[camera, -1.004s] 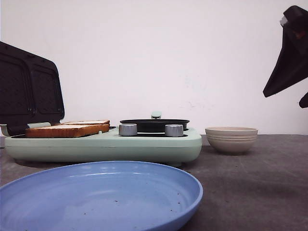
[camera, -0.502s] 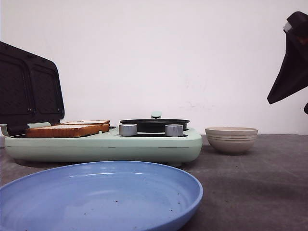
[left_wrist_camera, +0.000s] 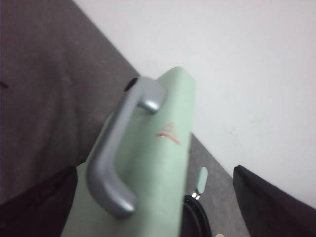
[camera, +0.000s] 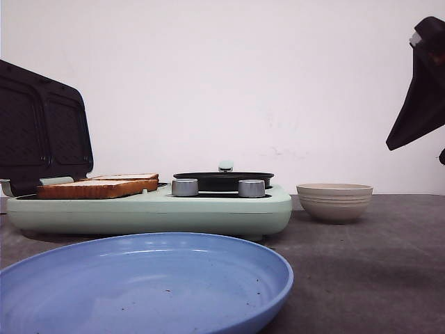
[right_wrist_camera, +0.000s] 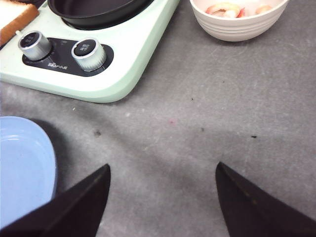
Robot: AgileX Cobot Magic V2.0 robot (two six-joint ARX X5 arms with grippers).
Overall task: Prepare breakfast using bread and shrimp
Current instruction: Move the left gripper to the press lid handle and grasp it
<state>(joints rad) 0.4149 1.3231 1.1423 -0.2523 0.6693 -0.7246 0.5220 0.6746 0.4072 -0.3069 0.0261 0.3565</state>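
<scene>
Two bread slices [camera: 97, 186] lie on the cooker's [camera: 149, 209] left plate; shrimp [right_wrist_camera: 224, 8] wait in the bowl [camera: 334, 201] at its right. Our right claw [right_wrist_camera: 163, 197], wide and empty, should first move forward to the bowl; the left claw [left_wrist_camera: 153, 197] gapes around the lid handle [left_wrist_camera: 116, 163]

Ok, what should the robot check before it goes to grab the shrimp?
1. Shrimp are in the beige bowl: ok, pink pieces show in the right wrist view.
2. Right tool is open: ok, its fingers stand wide apart over bare table.
3. Way to the bowl is free: ok, nothing lies between the tool and the bowl.
4. Black pan is ready on the cooker: cannot tell, its inside is mostly out of sight.
5. Bread is lying on the open grill side: ok.
6. Left tool is out of the way: ok, it is at the lid handle, fingers either side; grip cannot be told.
</scene>
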